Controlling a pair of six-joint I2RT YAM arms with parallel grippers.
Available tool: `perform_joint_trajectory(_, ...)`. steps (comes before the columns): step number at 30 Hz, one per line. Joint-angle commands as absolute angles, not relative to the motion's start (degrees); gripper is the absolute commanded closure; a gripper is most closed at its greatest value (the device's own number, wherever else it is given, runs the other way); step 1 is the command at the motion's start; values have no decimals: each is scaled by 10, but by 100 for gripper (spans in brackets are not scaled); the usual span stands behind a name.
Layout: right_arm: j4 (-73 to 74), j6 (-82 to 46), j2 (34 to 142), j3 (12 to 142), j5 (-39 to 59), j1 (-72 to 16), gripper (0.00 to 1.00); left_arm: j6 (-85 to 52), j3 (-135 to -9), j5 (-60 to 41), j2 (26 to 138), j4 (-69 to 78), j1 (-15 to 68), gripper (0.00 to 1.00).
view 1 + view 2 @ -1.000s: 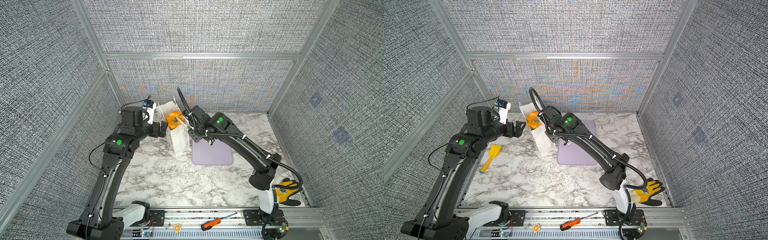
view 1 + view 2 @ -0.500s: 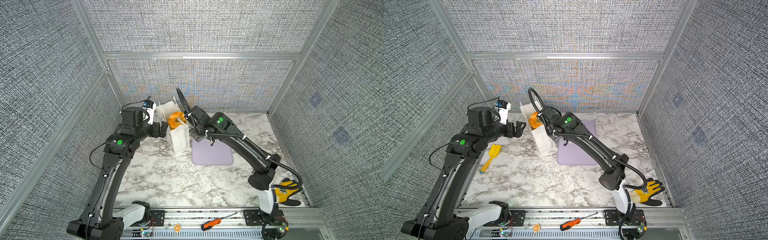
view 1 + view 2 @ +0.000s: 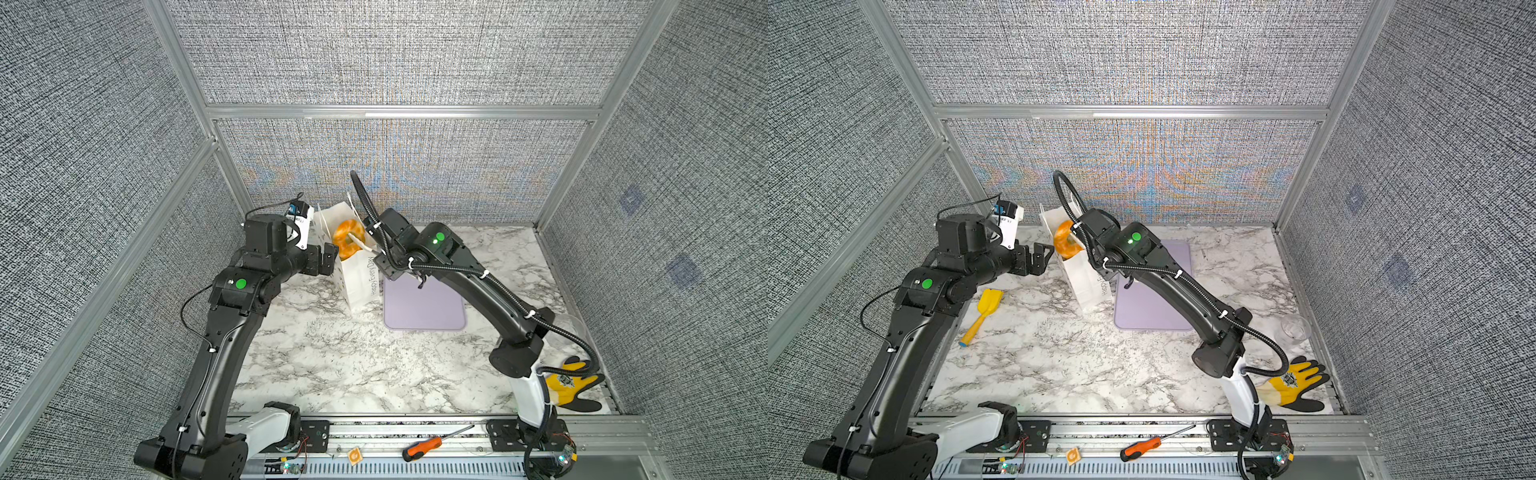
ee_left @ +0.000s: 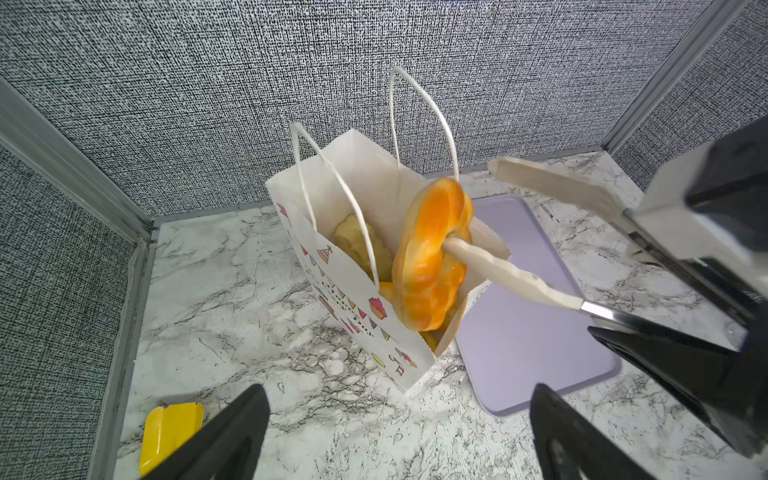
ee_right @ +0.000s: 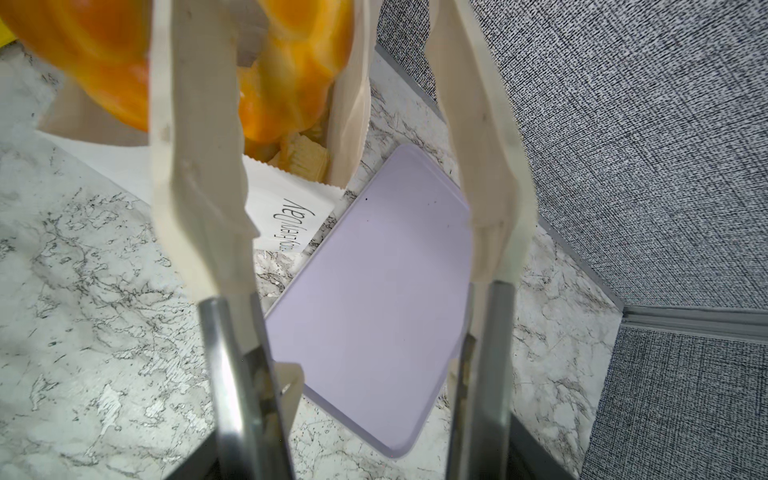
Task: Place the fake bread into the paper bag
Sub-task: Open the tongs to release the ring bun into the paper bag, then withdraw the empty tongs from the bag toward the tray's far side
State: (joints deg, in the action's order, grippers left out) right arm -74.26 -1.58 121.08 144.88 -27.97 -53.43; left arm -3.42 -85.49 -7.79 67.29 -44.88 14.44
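Hanging on one cream finger (image 4: 498, 270) of the right gripper (image 4: 469, 203), a ring-shaped fake bread (image 4: 432, 257) is carried on edge over the mouth of the paper bag (image 4: 353, 299), its lower rim seemingly just inside the opening. The finger is threaded through the ring's hole. The jaws are spread and the second finger stands clear of the pastry, so nothing is pinched. The hole's axis is seen to run along that finger, back toward the right arm. The release is judged to turn on this: the finger would have to be drawn back along its own length, or tipped down, for the ring to slide off into the bag. Other pastries (image 4: 357, 245) are seen inside. The bag is stood near the far edge of the tabletop (image 4: 232, 291), just beside a lilac tray (image 4: 540, 332). The left gripper (image 4: 397, 392) is spread wide near the bag's printed wall, and nothing is gripped by it.
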Motion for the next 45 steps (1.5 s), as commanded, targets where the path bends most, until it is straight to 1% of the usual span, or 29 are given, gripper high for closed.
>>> perform_joint_trajectory(1,-769,-14,1216,1455,-282,-534,33,-35,-855,-86,670,-433,144,1)
perform_joint_trajectory(18,-768,-30,1176,1420,-298,-528,33,-36,-842,-105,661,-416,144,1)
perform_joint_trajectory(25,-700,-23,1121,1350,-286,-527,33,-40,-833,-117,650,-401,145,1)
perform_joint_trajectory(33,-686,-34,1088,1311,-289,-518,33,-42,-827,-131,651,-386,159,1)
perform_joint_trajectory(45,-635,-54,1008,1200,-297,-499,33,-46,-834,-100,657,-358,212,1)
